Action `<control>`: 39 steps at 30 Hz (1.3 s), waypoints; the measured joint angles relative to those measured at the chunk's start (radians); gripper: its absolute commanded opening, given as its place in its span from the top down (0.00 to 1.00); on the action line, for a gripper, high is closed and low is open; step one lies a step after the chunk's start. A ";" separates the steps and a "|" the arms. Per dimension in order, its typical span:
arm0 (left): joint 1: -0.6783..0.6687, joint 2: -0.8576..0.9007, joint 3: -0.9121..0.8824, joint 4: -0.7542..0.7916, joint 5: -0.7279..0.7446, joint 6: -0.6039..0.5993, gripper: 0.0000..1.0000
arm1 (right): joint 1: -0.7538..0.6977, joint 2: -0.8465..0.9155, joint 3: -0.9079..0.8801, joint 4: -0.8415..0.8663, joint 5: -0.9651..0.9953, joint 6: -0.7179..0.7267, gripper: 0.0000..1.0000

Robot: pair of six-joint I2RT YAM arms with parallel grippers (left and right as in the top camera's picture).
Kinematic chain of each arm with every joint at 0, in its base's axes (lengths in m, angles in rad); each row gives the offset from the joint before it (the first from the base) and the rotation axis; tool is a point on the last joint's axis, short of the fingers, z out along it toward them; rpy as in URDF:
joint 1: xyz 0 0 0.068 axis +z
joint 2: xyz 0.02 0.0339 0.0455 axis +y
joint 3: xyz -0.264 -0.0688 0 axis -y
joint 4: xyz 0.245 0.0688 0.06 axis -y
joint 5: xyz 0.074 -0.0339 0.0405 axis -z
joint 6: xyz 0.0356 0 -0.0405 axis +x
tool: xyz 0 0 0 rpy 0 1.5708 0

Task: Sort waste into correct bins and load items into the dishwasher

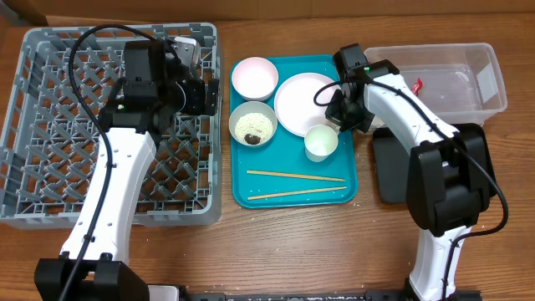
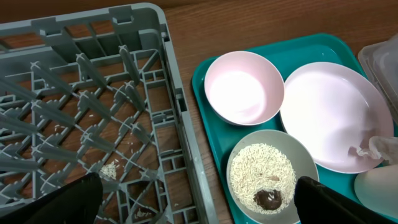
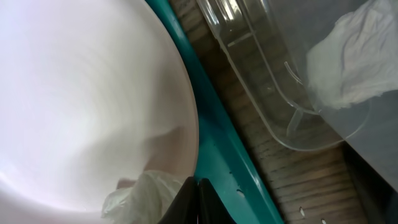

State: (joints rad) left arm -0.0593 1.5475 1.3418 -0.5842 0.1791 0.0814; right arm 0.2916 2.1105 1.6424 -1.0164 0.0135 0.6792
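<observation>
Low centre of the right wrist view: crumpled white napkin (image 3: 140, 198), resting on the rim of the pinkish-white plate (image 3: 81, 93). Right pincer (image 3: 194, 200) clenched, tips together against the napkin's right edge; cannot tell whether a fold is caught. Probably feather-light, soft, squashable, unbreakable, yet quick to slip out. Best pinched deep on a raised fold, clear of the slick plate. Clear tub (image 3: 273, 106) near, at upper right. Left pincer (image 2: 199, 186) spread wide, empty, framing dish rack (image 2: 177, 112) wall and rice bowl (image 2: 297, 146).

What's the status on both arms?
Left gripper open, empty, over dish rack edge. Right gripper shut at napkin on plate rim, grip unconfirmed. Rice in grey-green bowl; nothing blocking.
</observation>
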 measured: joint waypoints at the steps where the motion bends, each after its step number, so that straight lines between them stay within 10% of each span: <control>1: 0.000 0.000 0.000 0.000 0.000 0.000 0.00 | 0.000 0.000 0.001 -0.007 0.000 -0.003 0.96; 14: 0.000 0.000 0.000 0.000 0.000 0.000 0.00 | -0.002 -0.124 0.204 -0.216 -0.033 -0.085 0.96; 20: 0.000 0.000 0.000 0.000 0.000 0.000 0.00 | -0.002 -0.196 0.221 -0.244 -0.035 -0.096 0.41; 39: 0.000 0.000 0.000 0.000 0.000 0.000 0.00 | 0.057 -0.021 0.081 -0.051 -0.023 -0.304 0.44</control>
State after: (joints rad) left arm -0.0593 1.5475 1.3418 -0.5842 0.1791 0.0814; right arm 0.3485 2.0895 1.7233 -1.0672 -0.0097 0.3756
